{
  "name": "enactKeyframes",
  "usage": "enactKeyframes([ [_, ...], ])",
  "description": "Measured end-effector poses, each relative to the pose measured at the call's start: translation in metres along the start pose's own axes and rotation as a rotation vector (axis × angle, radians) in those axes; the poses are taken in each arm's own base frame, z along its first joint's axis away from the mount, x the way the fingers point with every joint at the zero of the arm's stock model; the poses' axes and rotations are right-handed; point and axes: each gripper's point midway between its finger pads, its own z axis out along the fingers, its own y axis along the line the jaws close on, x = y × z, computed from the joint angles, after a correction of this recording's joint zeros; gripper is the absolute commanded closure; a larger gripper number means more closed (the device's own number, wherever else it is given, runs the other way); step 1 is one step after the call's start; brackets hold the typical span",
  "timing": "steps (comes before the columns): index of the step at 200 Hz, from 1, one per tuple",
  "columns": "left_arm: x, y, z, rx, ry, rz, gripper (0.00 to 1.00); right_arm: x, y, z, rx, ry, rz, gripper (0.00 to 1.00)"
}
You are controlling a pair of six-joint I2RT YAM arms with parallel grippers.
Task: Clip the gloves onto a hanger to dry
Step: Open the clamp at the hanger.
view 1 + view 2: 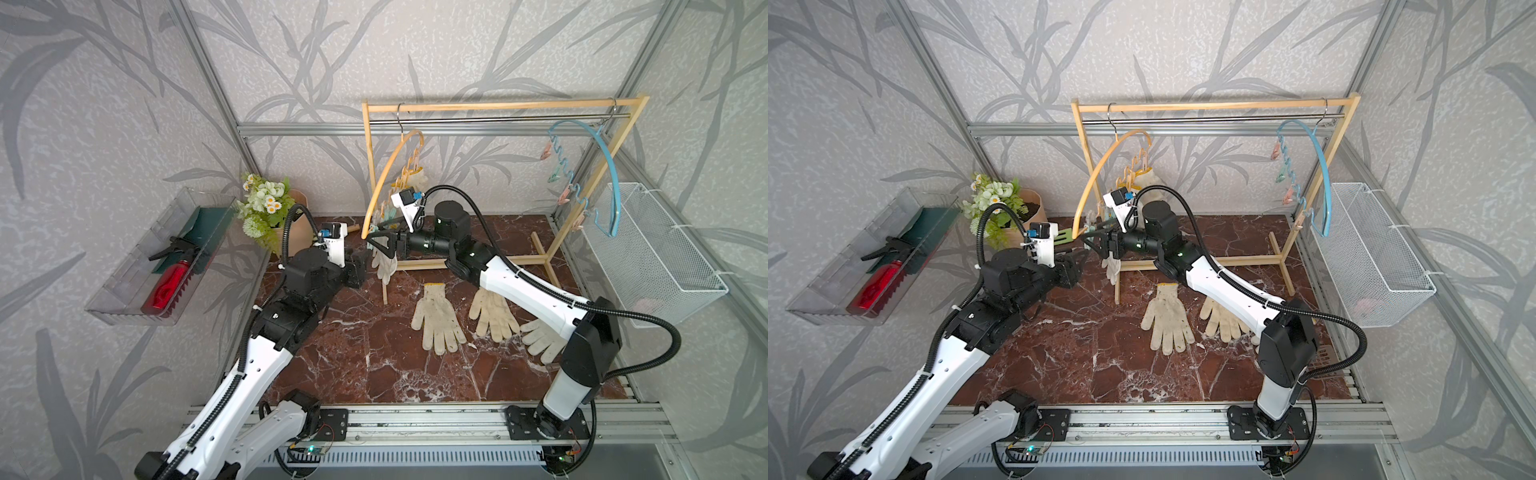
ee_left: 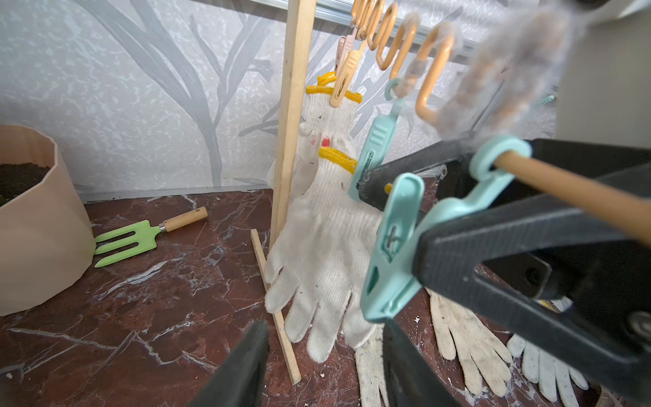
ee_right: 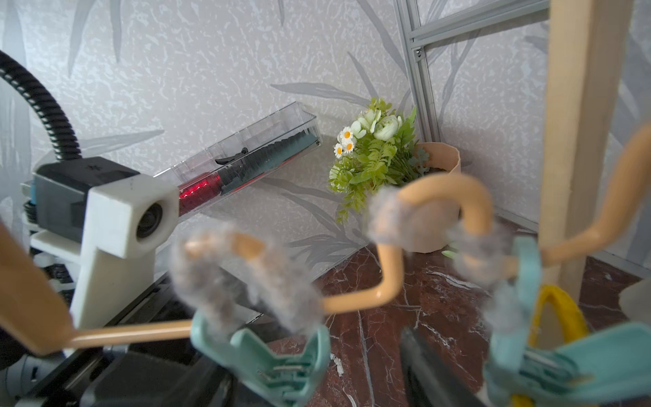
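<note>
Left gripper (image 2: 324, 334) closest, at the edge of its own wrist view: two black fingers (image 2: 246, 366) set partly apart, nothing between them. Fingertips of a hanging glove (image 2: 324, 239) dangle just beyond the gap; no contact that I can see.

Right gripper (image 2: 389, 218) reaches in from the opposite side, level with the orange hanger (image 2: 581, 196). Jaws apart, straddling a teal clip (image 2: 403, 197) that rides the hanger's bar by its ring. Near finger lies against the clip's side. Cannot tell whether the pair is squeezing it.

Gloves, hung:
- the hanging glove is pinched at its yellow cuff by a second teal clip (image 2: 375, 148)
- an upper glove (image 2: 327, 119) is held at the cuff by a peach clip (image 2: 343, 84)
- both hang fingers down beside a post of the wooden rack (image 1: 498, 104); the hanger hooks onto the rack's rail at the end nearer the left arm, in both top views

Gloves, loose: three lie flat on the marble table (image 1: 332, 365), roughly in a row. These are a centre glove (image 1: 438, 320), a second glove (image 1: 494, 313) just beside it, and a third glove (image 1: 540, 338) partly under the right arm.

Also noted: plant pot (image 2: 38, 225) in the back corner, green hand fork (image 2: 126, 239) lying beside it, wire basket (image 1: 656, 257) on the side wall
</note>
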Motion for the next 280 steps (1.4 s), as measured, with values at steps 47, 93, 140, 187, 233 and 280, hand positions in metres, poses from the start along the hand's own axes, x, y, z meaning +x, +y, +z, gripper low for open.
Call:
enactKeyframes([
  [47, 0.000, 0.000, 0.000, 0.000, 0.000, 0.000, 0.48, 0.000, -0.002, 0.010, -0.020, 0.006, 0.008, 0.42],
  [93, 0.000, 0.000, 0.000, 0.000, 0.001, 0.000, 0.48, -0.002, 0.000, 0.011, -0.032, 0.005, 0.006, 0.46],
  [140, 0.001, 0.000, 0.000, -0.001, 0.003, 0.000, 0.48, -0.003, 0.002, 0.011, -0.045, 0.007, 0.006, 0.46],
  [187, 0.000, 0.000, -0.001, 0.000, -0.002, 0.000, 0.48, -0.003, 0.005, 0.011, -0.054, 0.010, 0.008, 0.53],
  [233, -0.001, 0.000, -0.003, 0.000, -0.005, 0.000, 0.48, -0.003, 0.006, 0.010, -0.061, 0.012, 0.009, 0.51],
  [280, -0.001, 0.000, -0.003, 0.001, -0.005, 0.000, 0.48, -0.010, 0.012, 0.005, -0.067, -0.002, -0.001, 0.49],
])
